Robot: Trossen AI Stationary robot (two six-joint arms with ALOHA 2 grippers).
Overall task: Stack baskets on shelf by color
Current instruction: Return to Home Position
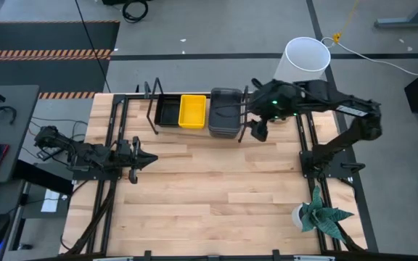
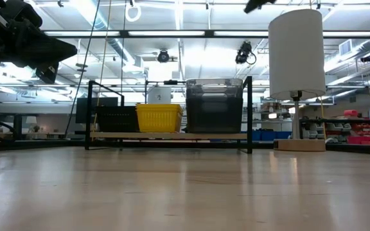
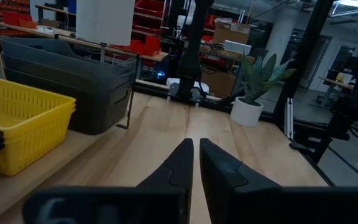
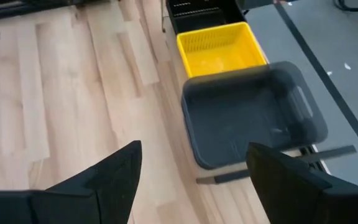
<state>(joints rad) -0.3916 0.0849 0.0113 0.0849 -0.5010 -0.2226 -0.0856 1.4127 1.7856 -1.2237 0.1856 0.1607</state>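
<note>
On the shelf (image 1: 194,131) at the table's far edge stand three stacks side by side: black baskets (image 1: 168,112), yellow baskets (image 1: 193,110) and a taller dark grey stack (image 1: 224,112). The low view shows the same row: black baskets (image 2: 116,119), yellow baskets (image 2: 159,118), grey baskets (image 2: 214,106). My right gripper (image 1: 258,130) hovers open just right of the grey stack (image 4: 247,121), above the table. My left gripper (image 1: 149,158) is shut, well above the table's left side, pointing right, with the yellow (image 3: 17,127) and grey stacks (image 3: 67,78) off to its side.
A lamp with a white cylindrical shade (image 1: 308,55) stands at the far right corner. A potted plant (image 1: 319,216) sits at the table's right near corner. Black frame rails (image 1: 107,181) run along the left and right sides. Bare wood spreads across the table's middle and near part.
</note>
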